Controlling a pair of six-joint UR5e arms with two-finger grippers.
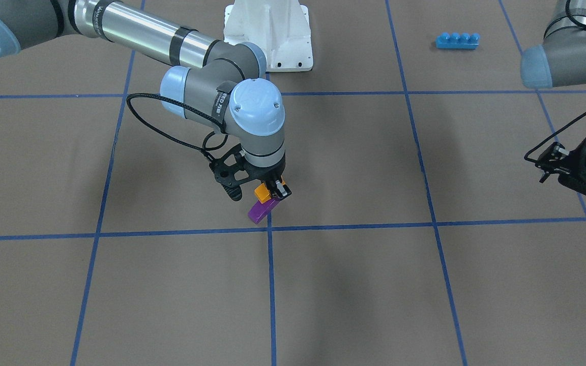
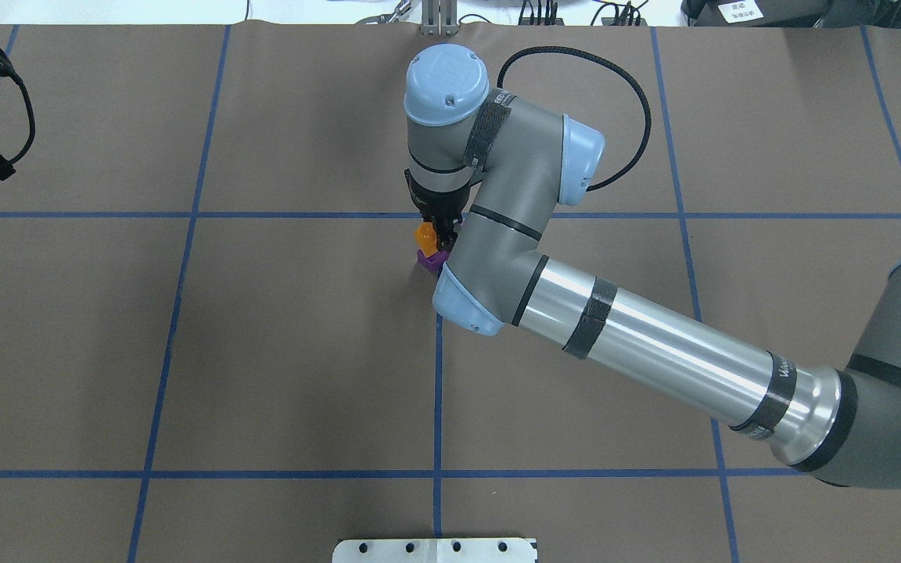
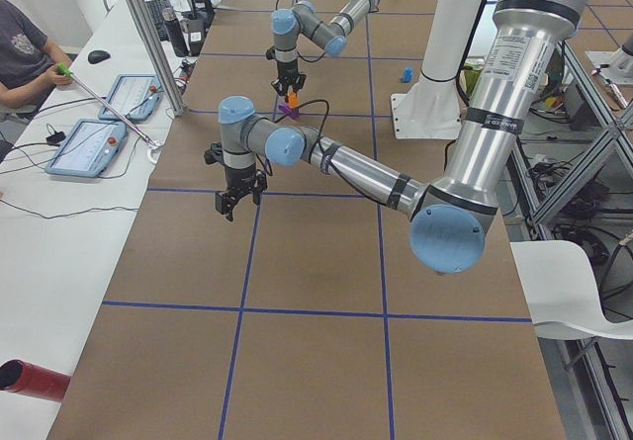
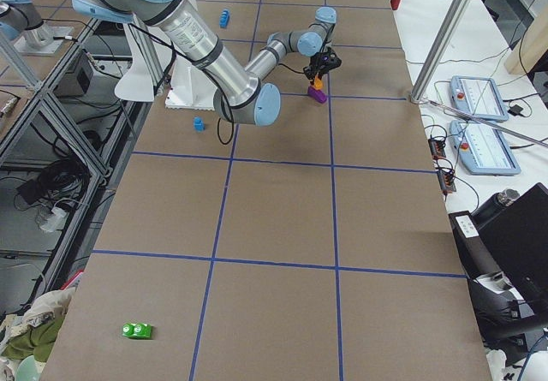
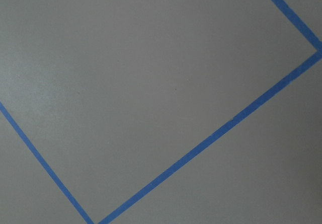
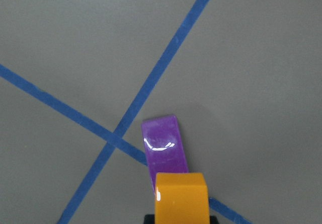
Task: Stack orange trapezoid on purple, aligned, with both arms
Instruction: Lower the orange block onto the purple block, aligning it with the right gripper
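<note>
My right gripper (image 1: 274,191) is shut on the orange trapezoid (image 1: 261,192) and holds it directly over the far end of the purple block (image 1: 262,210), which lies on the brown table by a blue tape crossing. I cannot tell whether the two blocks touch. In the right wrist view the orange trapezoid (image 6: 181,196) covers the near end of the purple block (image 6: 163,146). Both also show in the overhead view, orange (image 2: 425,233) above purple (image 2: 430,259). My left gripper (image 1: 547,168) hangs open and empty far off over the table's side.
A blue four-stud brick (image 1: 457,40) lies at the back near my left arm. The white robot base (image 1: 268,35) stands behind the blocks. A small blue block (image 4: 199,124) and a green block (image 4: 137,330) lie elsewhere on the table.
</note>
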